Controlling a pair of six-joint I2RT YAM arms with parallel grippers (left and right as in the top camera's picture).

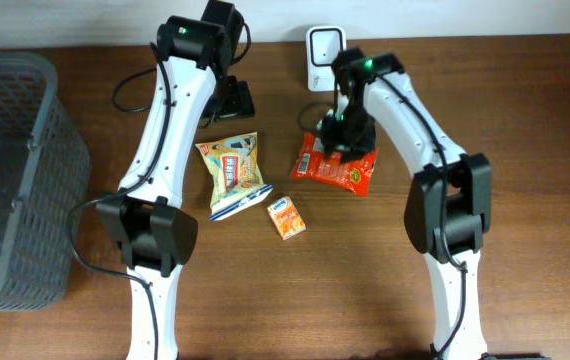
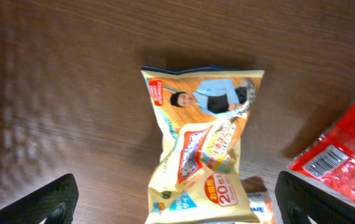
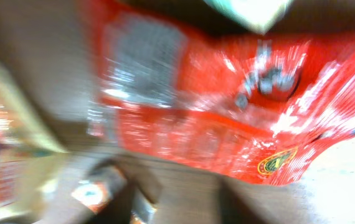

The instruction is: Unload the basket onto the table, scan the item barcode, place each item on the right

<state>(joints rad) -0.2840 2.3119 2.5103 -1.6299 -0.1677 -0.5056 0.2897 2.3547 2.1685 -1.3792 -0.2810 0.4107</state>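
Right gripper (image 1: 343, 138) poised on the red packet (image 1: 337, 165), just in front of the white scanner (image 1: 324, 50).

The overhead view places the packet close to the scanner. The yellow snack bag (image 1: 233, 172) and small orange box (image 1: 286, 217) lie farther from the scanner, to its left, and the grey basket (image 1: 10, 120) is well apart. The left wrist view shows the packet's barcode label (image 2: 327, 158), and the left gripper (image 2: 177, 198) spread wide over the yellow bag. In the right wrist view the packet is a blur and so are the fingers, with that gripper partly open.
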